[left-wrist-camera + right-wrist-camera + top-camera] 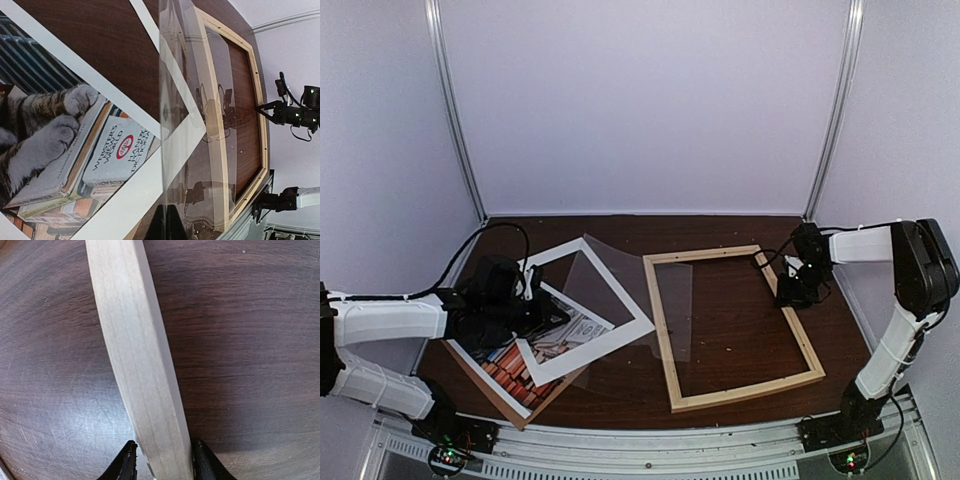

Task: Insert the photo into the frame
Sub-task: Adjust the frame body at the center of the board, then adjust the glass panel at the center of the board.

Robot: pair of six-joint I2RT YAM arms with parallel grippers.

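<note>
Paper photo reads "WEBSTER'S NEW WORLD"; right fingers straddle the frame's rail.

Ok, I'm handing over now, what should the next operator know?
Left gripper: shut, apparently pinching the edge of the clear sheet, which overlaps the frame's left rail.
Right gripper: fingers either side of the right rail of the frame; whether it is firmly gripped is unclear.
Photo: face up, left of the frame, partly under the white mat.
Done: frame lies flat, nothing fitted.
Left: get the photo into the frame.
</note>
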